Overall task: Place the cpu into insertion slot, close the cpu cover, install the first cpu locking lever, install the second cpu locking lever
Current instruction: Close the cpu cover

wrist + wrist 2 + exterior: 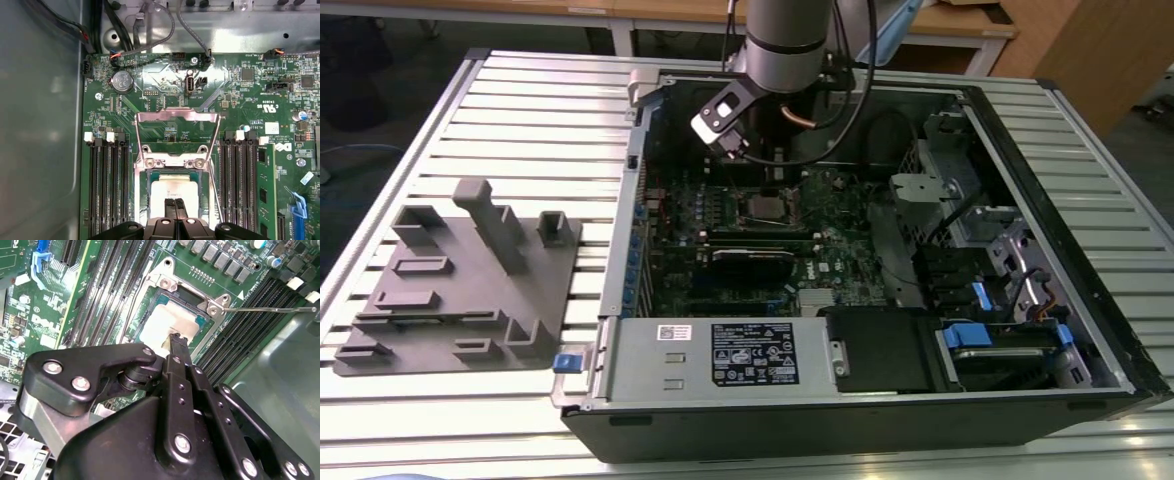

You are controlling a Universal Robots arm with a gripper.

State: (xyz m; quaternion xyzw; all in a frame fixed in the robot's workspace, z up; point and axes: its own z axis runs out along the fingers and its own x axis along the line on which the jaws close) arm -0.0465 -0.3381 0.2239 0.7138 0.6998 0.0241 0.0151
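- Black gripper (175, 201) fingers are pressed together, gripping nothing, tips at the flat square silver-grey cpu (172, 189).
- The cpu lies in the dark silvery-rimmed insertion slot (141, 190).
- The thin silver cpu cover (177, 116) frame stands open.

Lit brightly from above. Bleached the cpu (174, 189) top near white in both wrist views. Sank to flat black on the pincer (175, 204) over the cpu. Glared along the ribbed tabletop (520, 100), well apart from the cpu, in the exterior view.
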